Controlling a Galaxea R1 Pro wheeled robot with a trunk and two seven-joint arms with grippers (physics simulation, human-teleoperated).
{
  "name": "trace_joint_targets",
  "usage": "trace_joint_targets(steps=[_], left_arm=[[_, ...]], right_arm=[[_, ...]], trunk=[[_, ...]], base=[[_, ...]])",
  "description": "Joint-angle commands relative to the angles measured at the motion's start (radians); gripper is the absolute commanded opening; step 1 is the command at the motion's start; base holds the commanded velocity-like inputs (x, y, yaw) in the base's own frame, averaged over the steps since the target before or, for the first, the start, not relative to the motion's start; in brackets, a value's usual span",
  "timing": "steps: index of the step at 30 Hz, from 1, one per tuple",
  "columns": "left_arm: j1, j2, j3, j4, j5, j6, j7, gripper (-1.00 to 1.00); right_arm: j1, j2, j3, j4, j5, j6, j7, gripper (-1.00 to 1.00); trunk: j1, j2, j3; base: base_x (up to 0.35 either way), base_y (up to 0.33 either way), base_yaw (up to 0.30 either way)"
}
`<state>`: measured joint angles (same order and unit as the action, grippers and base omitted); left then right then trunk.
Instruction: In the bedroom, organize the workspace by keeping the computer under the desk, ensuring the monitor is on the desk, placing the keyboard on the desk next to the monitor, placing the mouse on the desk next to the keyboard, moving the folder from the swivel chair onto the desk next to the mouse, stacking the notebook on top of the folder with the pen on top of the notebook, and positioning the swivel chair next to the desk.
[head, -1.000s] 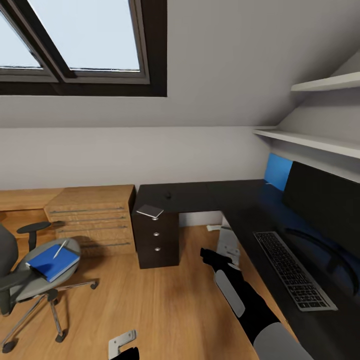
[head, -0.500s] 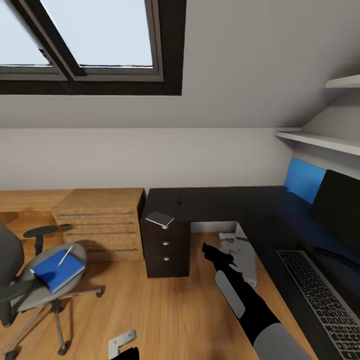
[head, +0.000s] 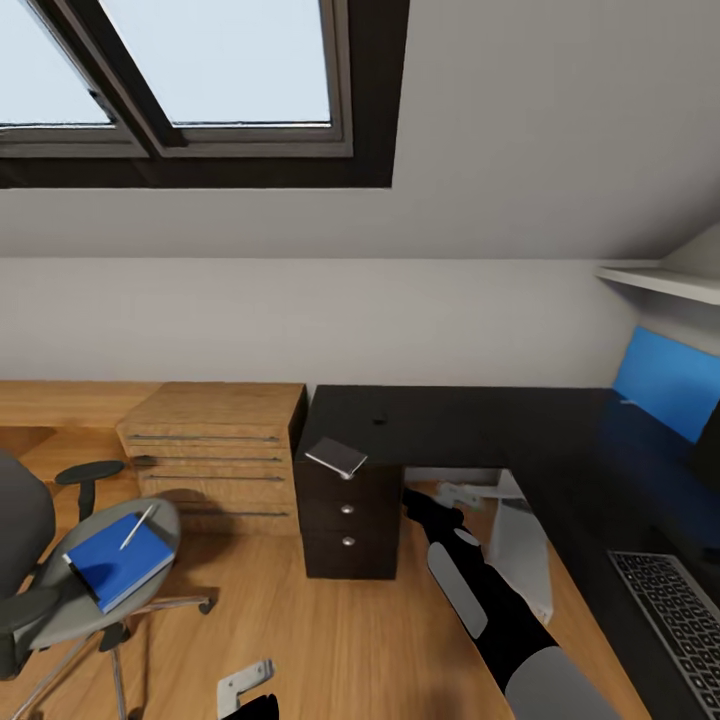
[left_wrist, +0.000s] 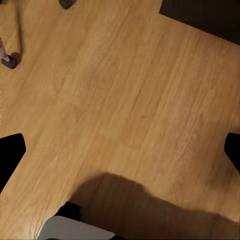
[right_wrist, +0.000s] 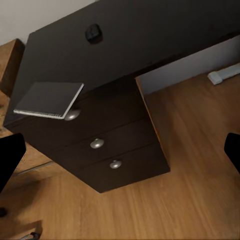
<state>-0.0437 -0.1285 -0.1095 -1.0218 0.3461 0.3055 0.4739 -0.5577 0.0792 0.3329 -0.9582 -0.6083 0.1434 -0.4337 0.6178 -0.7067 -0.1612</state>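
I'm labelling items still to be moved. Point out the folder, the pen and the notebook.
folder (head: 112, 563): head view, middle of the blue cover.
pen (head: 137, 526): head view, mid-shaft.
notebook (right_wrist: 50, 98): right wrist view, centre of the grey cover.

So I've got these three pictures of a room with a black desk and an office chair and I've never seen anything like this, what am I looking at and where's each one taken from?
It is a simulated two-armed robot on wheels. The big picture comes from its head camera: the right arm's pincer reaches toward the desk. The other two come from cameras on its wrists. The right wrist view shows the desk's drawers, the notebook overhanging the corner, and the mouse. The left wrist view looks down at the wood floor. On the swivel chair lies the folder with the pen on it. The keyboard sits on the desk. Both pincers are open, holding nothing.
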Motion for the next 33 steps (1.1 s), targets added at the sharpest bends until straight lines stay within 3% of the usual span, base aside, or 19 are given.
trace_joint_targets(steps=[1, 7, 22, 33], left_arm=[[-0.001, 0.001, -0.003, -0.001, 0.008, 0.003, 0.008, 1.00], [-0.001, 0.001, -0.003, -0.001, 0.007, 0.003, 0.008, 1.00], [-0.001, -0.001, -0.004, -0.007, 0.008, 0.003, 0.009, 1.00], [-0.001, -0.001, -0.004, -0.007, 0.007, 0.003, 0.009, 1.00]], right_arm=[[-0.001, -0.001, 0.002, -0.002, -0.004, 0.004, -0.008, 1.00], [-0.001, -0.002, 0.003, -0.002, -0.004, 0.004, -0.008, 1.00], [-0.001, -0.005, 0.005, -0.010, -0.003, 0.004, -0.005, 1.00], [-0.001, -0.004, 0.016, -0.011, -0.002, 0.004, -0.005, 1.00]], trunk=[[0.001, -0.001, -0.002], [0.001, -0.001, -0.004], [0.001, -0.001, -0.004], [0.001, -0.001, -0.004]], base=[[0.329, 0.000, 0.267], [0.329, 0.000, 0.256], [0.329, 0.000, 0.038], [0.329, 0.000, 0.237]])
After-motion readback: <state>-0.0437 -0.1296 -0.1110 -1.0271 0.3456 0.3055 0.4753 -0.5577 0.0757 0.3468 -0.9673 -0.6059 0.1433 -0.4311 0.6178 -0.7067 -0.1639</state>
